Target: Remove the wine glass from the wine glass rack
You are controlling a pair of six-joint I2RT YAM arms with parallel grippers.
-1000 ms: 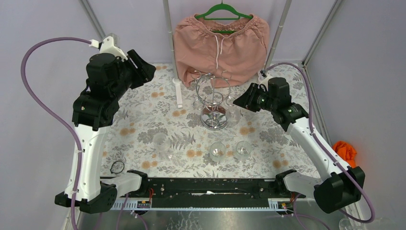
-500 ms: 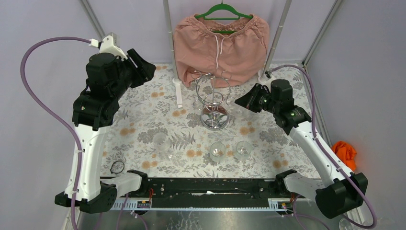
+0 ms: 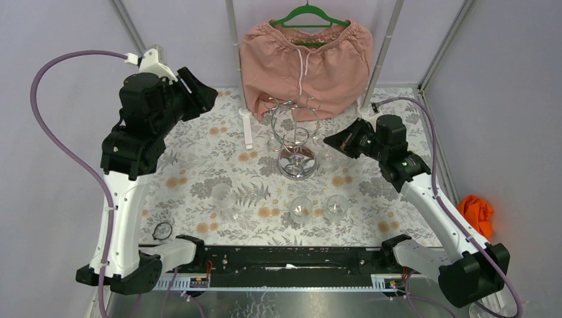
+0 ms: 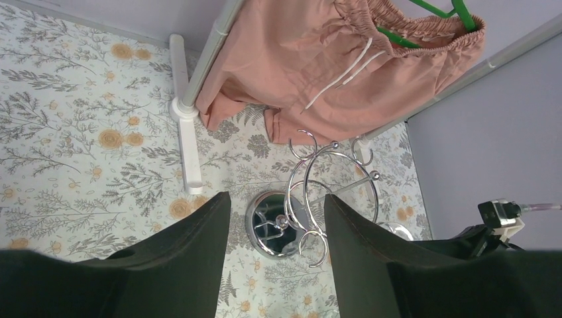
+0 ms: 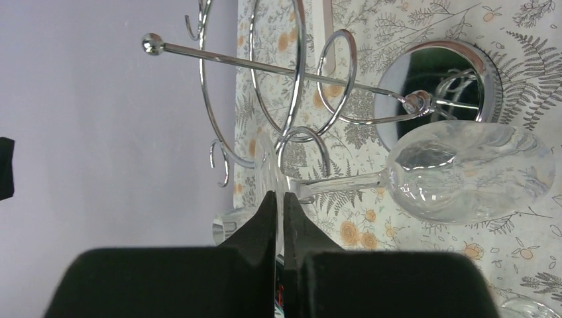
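A shiny chrome wire rack stands upright on the table, in front of the hanging shorts. It has a round mirror-like base, a thin central post tipped with a small ball, and large looping wire arms ending in curled hooks. A clear wine glass hangs upside down at the rack's right side, bowl low beside the base, stem running up just beside a curled hook. Its flat foot is uppermost, pinched between the fingers of the right gripper.
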